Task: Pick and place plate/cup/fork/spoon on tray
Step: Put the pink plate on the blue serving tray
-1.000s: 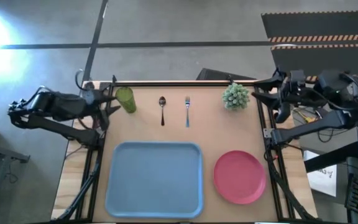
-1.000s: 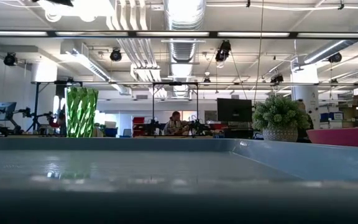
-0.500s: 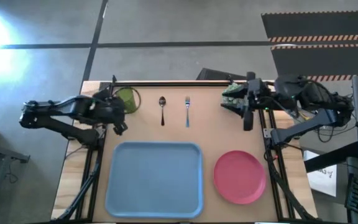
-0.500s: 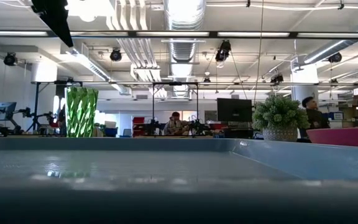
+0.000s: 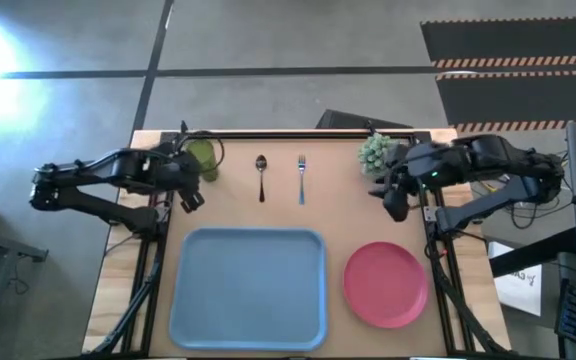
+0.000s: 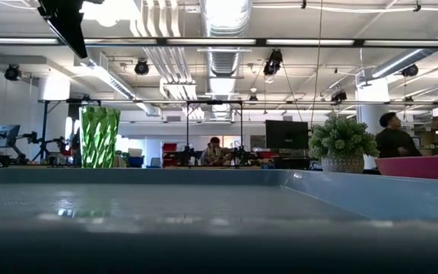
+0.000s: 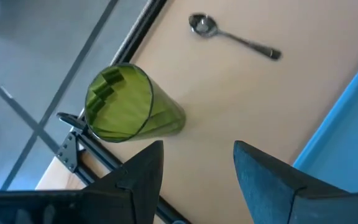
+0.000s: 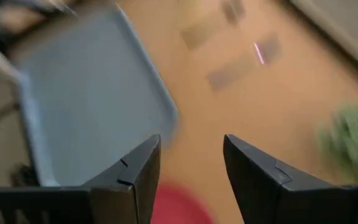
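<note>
The green cup (image 5: 202, 158) stands upright at the table's far left; it also shows in the left wrist view (image 7: 129, 112) and the low view (image 6: 99, 137). The spoon (image 5: 261, 176) and the fork (image 5: 301, 178) lie side by side at the far middle. The light-blue tray (image 5: 248, 288) lies at the near middle, and the pink-red plate (image 5: 386, 284) lies to its right. My left gripper (image 7: 194, 165) is open and empty, raised just near of the cup. My right gripper (image 8: 188, 155) is open and empty, raised over the table's right side, beside the plant and far of the plate.
A spiky pale-green potted plant (image 5: 376, 152) stands at the far right, close to my right arm. A dark rail (image 5: 278, 133) runs along the table's far edge. People sit and stand in the room behind the table (image 6: 392, 137).
My left gripper has come lower beside the cup and hangs just near of it. My right gripper has turned and come lower beside the plant. No tableware has moved.
</note>
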Tool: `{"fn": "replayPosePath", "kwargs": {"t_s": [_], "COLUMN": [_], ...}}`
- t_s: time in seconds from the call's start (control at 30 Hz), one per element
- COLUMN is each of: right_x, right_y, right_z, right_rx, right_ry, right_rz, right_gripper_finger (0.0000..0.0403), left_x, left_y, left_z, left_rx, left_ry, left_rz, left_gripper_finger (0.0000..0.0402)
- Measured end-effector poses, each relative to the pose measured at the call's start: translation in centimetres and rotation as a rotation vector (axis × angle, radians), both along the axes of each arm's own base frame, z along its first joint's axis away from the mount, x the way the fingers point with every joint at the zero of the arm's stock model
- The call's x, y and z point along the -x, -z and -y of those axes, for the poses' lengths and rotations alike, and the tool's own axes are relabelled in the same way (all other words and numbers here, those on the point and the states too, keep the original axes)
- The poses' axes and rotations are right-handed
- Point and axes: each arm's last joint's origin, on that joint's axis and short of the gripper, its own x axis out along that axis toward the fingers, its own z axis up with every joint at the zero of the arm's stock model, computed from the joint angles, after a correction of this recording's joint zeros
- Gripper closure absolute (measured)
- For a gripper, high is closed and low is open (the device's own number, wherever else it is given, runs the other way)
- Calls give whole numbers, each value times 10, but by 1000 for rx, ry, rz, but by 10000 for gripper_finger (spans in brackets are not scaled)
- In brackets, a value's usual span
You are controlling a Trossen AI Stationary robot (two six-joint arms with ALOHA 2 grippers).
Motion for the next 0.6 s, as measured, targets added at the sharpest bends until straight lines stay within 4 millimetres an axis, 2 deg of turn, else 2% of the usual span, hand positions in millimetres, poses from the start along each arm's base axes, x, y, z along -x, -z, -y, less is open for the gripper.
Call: {"fn": "replayPosePath", "kwargs": {"t_s": [0.17,0.37,0.47,0.6], "right_x": [-6,-34,-46,-51], "right_y": [27,54,74,107], "right_z": [-2,-6,-8,-11], "right_rx": [-103,-130,-145,-196], "right_ry": [142,106,91,53], "right_rz": [-320,-471,-566,-717], "right_gripper_finger": [241,241,239,239], "left_x": [8,17,22,27], "left_y": [-13,-20,-21,-23], "left_z": [0,1,1,1], "left_rx": [-3,-7,-8,-8], "left_ry": [-1,-1,-1,-1], "left_rz": [71,147,162,179], "left_gripper_finger": [223,223,223,223]}}
